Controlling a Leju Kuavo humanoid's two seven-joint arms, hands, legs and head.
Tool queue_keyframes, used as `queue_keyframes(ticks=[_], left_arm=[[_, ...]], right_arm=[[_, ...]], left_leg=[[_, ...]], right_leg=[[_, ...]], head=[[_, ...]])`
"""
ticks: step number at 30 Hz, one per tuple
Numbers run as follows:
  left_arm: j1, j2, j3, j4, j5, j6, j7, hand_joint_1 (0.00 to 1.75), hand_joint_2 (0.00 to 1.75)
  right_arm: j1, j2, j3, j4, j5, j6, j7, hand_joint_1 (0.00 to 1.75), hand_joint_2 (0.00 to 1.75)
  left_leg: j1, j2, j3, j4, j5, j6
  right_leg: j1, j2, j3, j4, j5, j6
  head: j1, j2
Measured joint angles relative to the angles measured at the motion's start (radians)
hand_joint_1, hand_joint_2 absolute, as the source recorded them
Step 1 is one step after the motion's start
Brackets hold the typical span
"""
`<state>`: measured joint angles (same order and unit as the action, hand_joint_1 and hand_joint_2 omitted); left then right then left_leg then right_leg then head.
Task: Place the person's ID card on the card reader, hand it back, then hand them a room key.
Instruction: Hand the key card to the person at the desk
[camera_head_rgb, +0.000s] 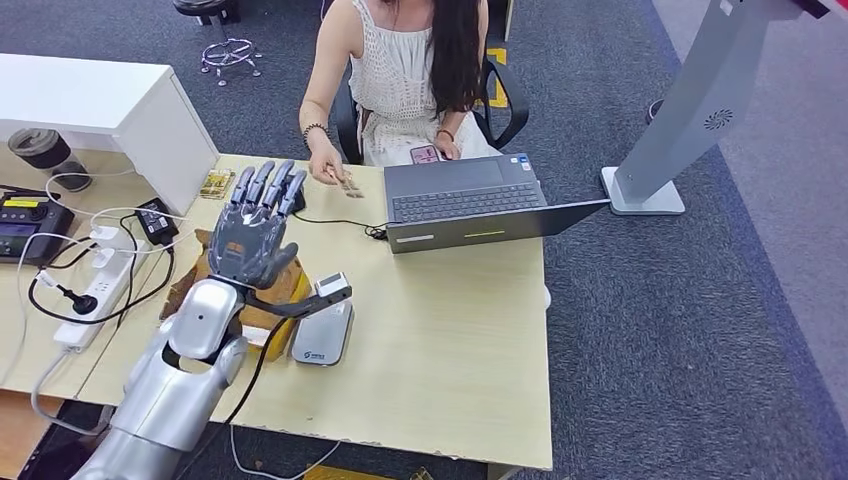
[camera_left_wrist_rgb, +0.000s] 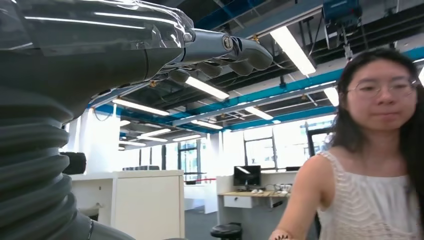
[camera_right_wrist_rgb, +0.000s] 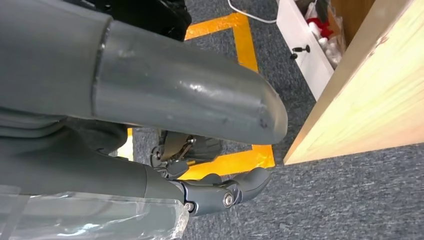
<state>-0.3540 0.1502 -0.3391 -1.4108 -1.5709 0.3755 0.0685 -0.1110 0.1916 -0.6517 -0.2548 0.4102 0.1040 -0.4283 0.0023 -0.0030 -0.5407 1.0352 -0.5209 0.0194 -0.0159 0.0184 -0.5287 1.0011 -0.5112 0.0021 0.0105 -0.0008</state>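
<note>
The person (camera_head_rgb: 415, 70) sits across the table and holds a small ID card (camera_head_rgb: 348, 184) out over the table's far edge. My left hand (camera_head_rgb: 255, 225) is raised above the table, palm down and forward, fingers tilted up and stretched toward that card and a short gap from it, holding nothing. In the left wrist view its fingers (camera_left_wrist_rgb: 225, 50) point toward the person (camera_left_wrist_rgb: 380, 150). The silver card reader (camera_head_rgb: 323, 335) lies on the table just right of my left forearm. My right hand (camera_right_wrist_rgb: 220, 192) hangs beside the table's wooden side (camera_right_wrist_rgb: 370, 100), holding nothing.
An open laptop (camera_head_rgb: 465, 200) with a cable stands right of the card. A cardboard box (camera_head_rgb: 290, 290) sits under my left wrist. A small yellowish packet (camera_head_rgb: 217, 183), a power strip (camera_head_rgb: 95, 290) with cables and a white cabinet (camera_head_rgb: 100, 105) lie left. A grey kiosk stand (camera_head_rgb: 690, 110) rises on the right.
</note>
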Motion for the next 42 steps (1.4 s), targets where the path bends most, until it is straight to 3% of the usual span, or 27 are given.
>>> queue_keyframes(ticks=[11, 15, 22, 35, 42], left_arm=[[0.233, 0.002, 0.0, -0.248, 0.0, 0.029, -0.051, 0.0, 1.75], [0.334, 0.014, 0.0, -0.329, 0.0, -0.028, -0.061, 0.0, 1.75], [0.467, 0.057, 0.019, -0.386, 0.024, -0.155, -0.009, 0.0, 1.75], [0.494, 0.06, 0.099, -0.374, 0.057, -0.216, 0.009, 0.0, 1.75], [0.452, 0.043, 0.161, -0.309, 0.076, -0.233, 0.052, 0.0, 1.75]], right_arm=[[0.013, -0.003, -0.027, -0.001, -0.026, -0.002, -0.027, 0.0, 0.0], [0.025, -0.007, -0.05, -0.002, -0.052, -0.003, -0.045, 0.0, 0.0], [0.047, -0.016, -0.089, -0.003, -0.056, 0.004, -0.054, 0.0, 0.0], [0.049, -0.018, -0.111, -0.007, -0.034, 0.004, -0.048, 0.0, 0.0], [0.047, -0.018, -0.115, -0.007, 0.0, 0.003, -0.03, 0.0, 0.0]], left_leg=[[0.0, -0.001, 0.0, -0.001, 0.0, 0.0], [0.0, -0.001, -0.001, -0.001, 0.0, 0.0], [0.0, -0.001, -0.001, -0.001, 0.0, 0.0], [0.0, -0.001, -0.001, -0.001, 0.001, 0.0], [0.0, -0.001, -0.001, -0.001, 0.001, -0.001]], right_leg=[[0.0, -0.001, 0.0, 0.0, 0.0, 0.0], [0.0, -0.001, 0.0, 0.0, 0.0, 0.0], [0.0, -0.002, -0.001, 0.0, -0.001, 0.0], [0.0, -0.002, 0.0, 0.0, 0.0, 0.0], [0.0, -0.002, 0.0, 0.0, 0.0, 0.0]], head=[[0.0, 0.0], [0.0, 0.0], [0.0, 0.0], [0.0, 0.0], [0.0, 0.0]])
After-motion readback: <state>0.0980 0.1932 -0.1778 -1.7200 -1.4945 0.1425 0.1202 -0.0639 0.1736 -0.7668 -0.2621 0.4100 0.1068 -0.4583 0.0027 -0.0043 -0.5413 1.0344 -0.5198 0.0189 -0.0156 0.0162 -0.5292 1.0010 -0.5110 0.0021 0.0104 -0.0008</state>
